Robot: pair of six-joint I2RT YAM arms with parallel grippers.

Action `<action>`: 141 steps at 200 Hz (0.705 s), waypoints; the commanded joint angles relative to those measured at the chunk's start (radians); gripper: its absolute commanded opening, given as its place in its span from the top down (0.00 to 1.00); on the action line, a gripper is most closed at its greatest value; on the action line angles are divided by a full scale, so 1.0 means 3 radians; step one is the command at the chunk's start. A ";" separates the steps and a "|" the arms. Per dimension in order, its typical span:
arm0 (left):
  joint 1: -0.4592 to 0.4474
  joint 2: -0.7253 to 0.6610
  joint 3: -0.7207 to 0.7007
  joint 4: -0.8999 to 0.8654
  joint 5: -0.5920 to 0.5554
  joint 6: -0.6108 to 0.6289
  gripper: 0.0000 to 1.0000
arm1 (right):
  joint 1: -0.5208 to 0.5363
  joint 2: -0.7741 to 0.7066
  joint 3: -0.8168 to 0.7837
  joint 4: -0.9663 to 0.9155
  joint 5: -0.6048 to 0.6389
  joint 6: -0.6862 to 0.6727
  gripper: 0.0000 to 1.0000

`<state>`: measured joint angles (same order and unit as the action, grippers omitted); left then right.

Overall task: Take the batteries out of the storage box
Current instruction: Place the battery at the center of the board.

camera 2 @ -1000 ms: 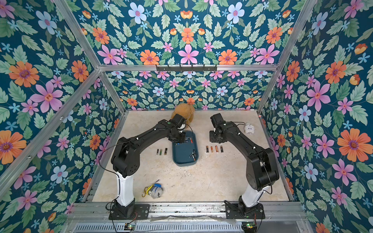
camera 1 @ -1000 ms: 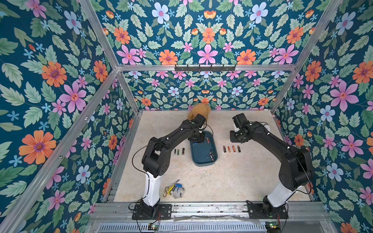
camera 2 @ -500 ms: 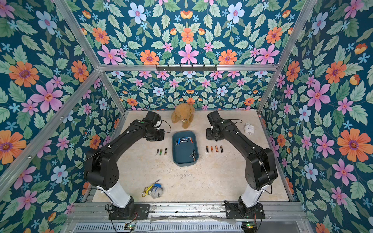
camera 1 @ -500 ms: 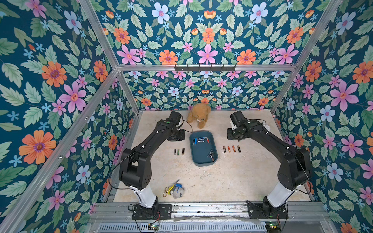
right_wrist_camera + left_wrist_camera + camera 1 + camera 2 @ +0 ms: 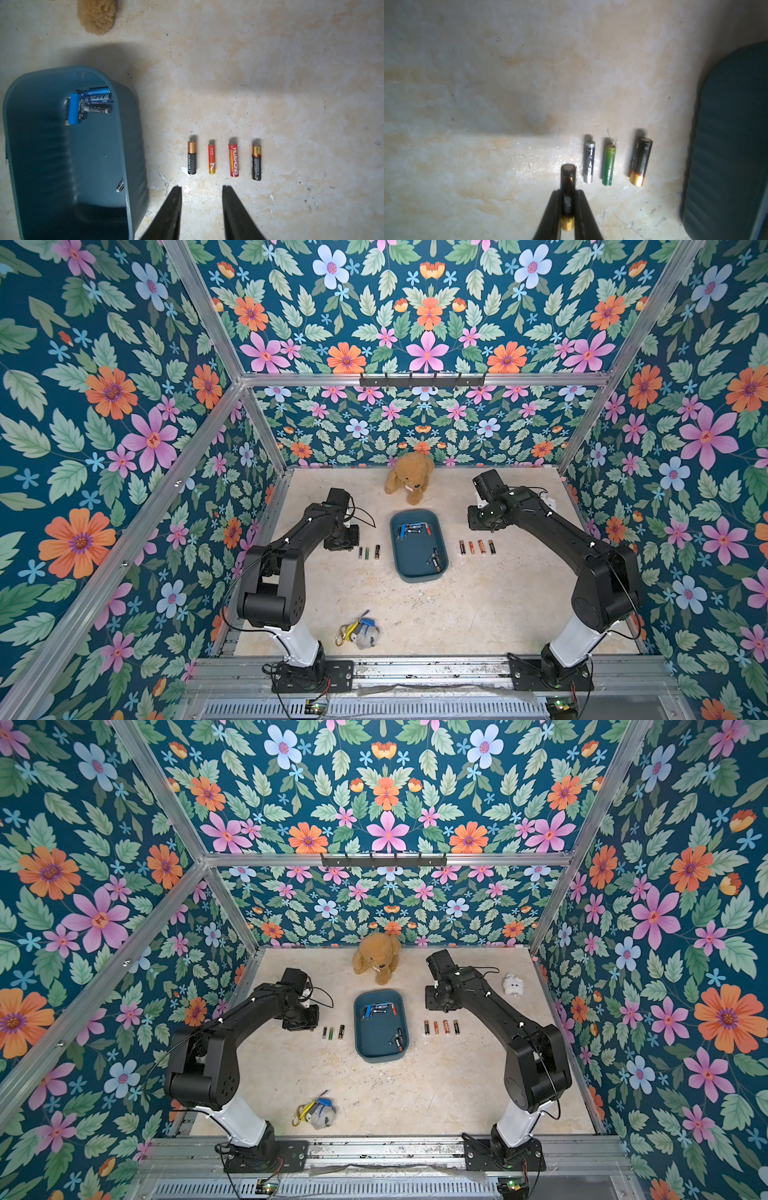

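Batteries (image 5: 91, 101) are lying in the storage box (image 5: 136, 135); the left gripper (image 5: 568, 193) is clamping a black cell (image 5: 568, 174), while the right gripper (image 5: 201, 188) is hanging parted, empty.

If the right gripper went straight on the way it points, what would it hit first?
Probably the orange battery, or the bare table just before it: the open right gripper aims between it and the Duracell battery. Depth is unclear.
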<state>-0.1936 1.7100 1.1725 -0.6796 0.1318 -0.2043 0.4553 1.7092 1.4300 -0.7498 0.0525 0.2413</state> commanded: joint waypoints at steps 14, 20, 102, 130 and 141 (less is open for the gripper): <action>0.0022 0.0102 -0.0025 0.0099 -0.0023 0.0093 0.85 | 0.0006 0.0012 -0.0001 -0.0043 0.0047 0.0029 0.62; 0.0022 0.0121 -0.0031 0.0110 -0.0020 0.0094 0.86 | 0.0003 0.0018 -0.0005 -0.0041 0.0048 0.0028 0.62; 0.0031 0.0292 -0.0064 0.0235 0.0066 0.0071 0.86 | 0.0003 0.0022 -0.0011 -0.0067 0.0081 0.0020 0.62; 0.0027 0.0322 -0.0093 0.0256 0.0087 0.0065 0.86 | 0.0006 0.0025 -0.0011 -0.0059 0.0081 0.0019 0.61; 0.0027 0.0328 -0.0100 0.0266 0.0092 0.0062 0.86 | 0.0006 0.0033 -0.0006 -0.0057 0.0085 0.0022 0.61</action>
<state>-0.1852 1.8050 1.1442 -0.6067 0.1520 -0.1852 0.4553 1.7111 1.4277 -0.7525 0.0601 0.2413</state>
